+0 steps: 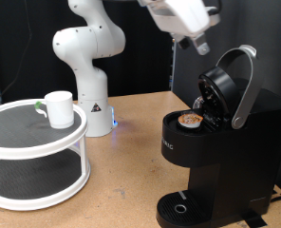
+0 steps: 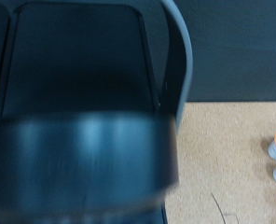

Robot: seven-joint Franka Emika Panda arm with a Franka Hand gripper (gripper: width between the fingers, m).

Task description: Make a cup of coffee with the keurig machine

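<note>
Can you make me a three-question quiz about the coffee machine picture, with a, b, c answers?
1. Where is the cup?
a) on the round white stand
b) under the keurig machine
c) in the gripper

2. What colour is the machine?
a) red
b) black
c) white

3. How is the machine's lid?
a) shut
b) missing
c) lifted open

Answers: 1 a, the cup sits on the stand's top shelf. 2 b, its body is black. 3 c, the lid is tilted up and a pod shows inside.
</note>
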